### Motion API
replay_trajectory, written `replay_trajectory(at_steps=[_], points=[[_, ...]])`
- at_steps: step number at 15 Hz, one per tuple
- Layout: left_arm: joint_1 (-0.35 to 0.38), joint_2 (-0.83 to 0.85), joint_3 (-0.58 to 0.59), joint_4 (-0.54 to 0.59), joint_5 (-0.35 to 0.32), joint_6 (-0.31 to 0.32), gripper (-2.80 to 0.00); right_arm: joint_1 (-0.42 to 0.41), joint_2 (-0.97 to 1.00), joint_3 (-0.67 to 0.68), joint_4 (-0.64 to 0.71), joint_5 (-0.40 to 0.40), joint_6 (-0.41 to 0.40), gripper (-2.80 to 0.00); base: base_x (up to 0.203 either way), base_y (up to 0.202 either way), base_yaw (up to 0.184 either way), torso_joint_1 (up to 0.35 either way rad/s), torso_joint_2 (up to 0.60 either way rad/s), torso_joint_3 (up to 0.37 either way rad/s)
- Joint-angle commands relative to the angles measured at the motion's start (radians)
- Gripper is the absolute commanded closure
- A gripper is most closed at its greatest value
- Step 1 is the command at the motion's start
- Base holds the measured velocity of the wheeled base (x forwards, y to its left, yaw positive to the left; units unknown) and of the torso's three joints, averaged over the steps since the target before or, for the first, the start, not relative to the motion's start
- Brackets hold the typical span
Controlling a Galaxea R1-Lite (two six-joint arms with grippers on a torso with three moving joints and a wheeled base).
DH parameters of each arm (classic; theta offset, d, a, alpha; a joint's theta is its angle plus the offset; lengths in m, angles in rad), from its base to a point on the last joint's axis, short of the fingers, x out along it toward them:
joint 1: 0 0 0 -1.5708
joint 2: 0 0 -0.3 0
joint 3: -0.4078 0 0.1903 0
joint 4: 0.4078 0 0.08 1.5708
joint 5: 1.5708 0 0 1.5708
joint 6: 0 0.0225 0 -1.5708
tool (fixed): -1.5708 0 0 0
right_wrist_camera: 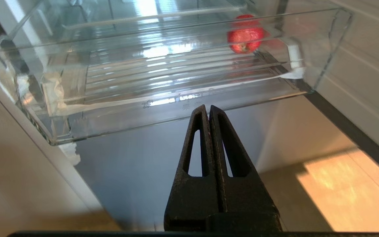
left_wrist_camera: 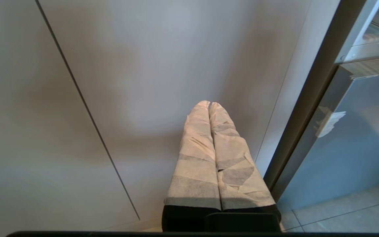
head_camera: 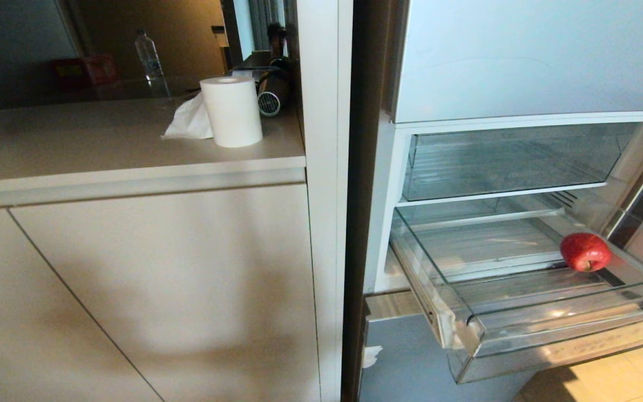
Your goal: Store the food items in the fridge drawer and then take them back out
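A red apple (head_camera: pixel 585 252) lies at the right end of the clear, ribbed fridge drawer (head_camera: pixel 550 329), which is pulled out of the pale silver-blue fridge (head_camera: pixel 522 61). From in front, my right gripper (right_wrist_camera: pixel 208 107) points about level toward the drawer's (right_wrist_camera: pixel 176 108) front wall, shut and holding nothing; the apple (right_wrist_camera: pixel 244 35) shows through the plastic, far from the tips. My left gripper (left_wrist_camera: pixel 209 103), its fingers wrapped in pale tape, is shut and empty in front of a beige cabinet door (left_wrist_camera: pixel 150 65). Neither arm shows in the head view.
A second clear bin (head_camera: pixel 511 162) sits pushed in above the drawer. A beige counter (head_camera: pixel 132 151) left of the fridge carries a paper towel roll (head_camera: pixel 232 110) and a water bottle (head_camera: pixel 151 61). White tape scraps (head_camera: pixel 370 355) mark the lower fridge panel's edge. Tiled floor (head_camera: pixel 623 374) lies below.
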Motion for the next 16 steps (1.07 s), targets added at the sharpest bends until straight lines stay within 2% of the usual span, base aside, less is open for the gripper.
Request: replay_trajectory(at_steps=[1,7,12,16], points=[[0.000,0.001,0.002,0.000,0.000,0.000,0.00,-0.003,0.265,-0.128,0.035,-0.011,0.005,0.00,0.000,0.000,0.000,0.000,0.00,0.000],[0.000,0.000,0.002,0.000,0.000,-0.002,0.00,-0.010,0.957,-0.509,0.059,-0.095,0.097,0.00,0.000,0.000,0.000,0.000,0.00,0.000],[0.000,0.000,0.002,0.000,0.000,-0.002,0.00,-0.063,1.312,-0.767,0.063,-0.184,0.126,0.00,0.000,0.000,0.000,0.000,0.00,0.000],[0.000,0.001,0.002,0.000,0.000,-0.002,0.00,-0.122,1.522,-0.901,0.066,-0.197,0.102,0.00,0.000,0.000,0.000,0.000,0.00,0.000]])
